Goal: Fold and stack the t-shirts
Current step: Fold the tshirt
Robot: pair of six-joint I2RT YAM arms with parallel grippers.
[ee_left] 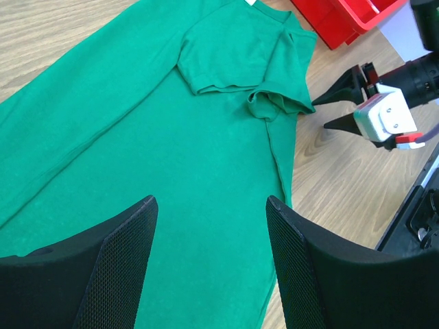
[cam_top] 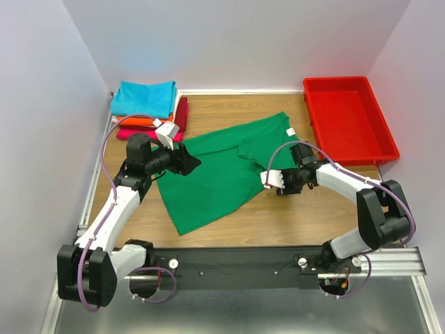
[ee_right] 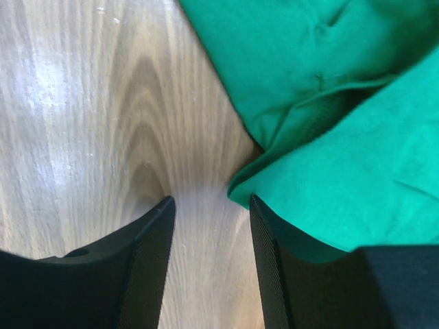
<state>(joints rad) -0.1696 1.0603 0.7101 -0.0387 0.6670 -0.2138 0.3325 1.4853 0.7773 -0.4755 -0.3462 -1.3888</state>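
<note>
Presently, on the wooden table (cam_top: 292,223) the green t-shirt (cam_top: 222,174) lies spread at centre, the folded t-shirts (cam_top: 147,108) stacked far left; my left gripper (ee_left: 209,200) hangs open over the green one's left edge, and my right gripper (ee_right: 210,200) stands open and empty beside its right edge.

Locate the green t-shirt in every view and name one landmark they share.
Top external: green t-shirt lies diagonally at centre.
Left wrist: fills most of the picture, beyond the left gripper.
Right wrist: upper right, an edge beside the right gripper.
Shared landmark: the wooden table under it.
</note>
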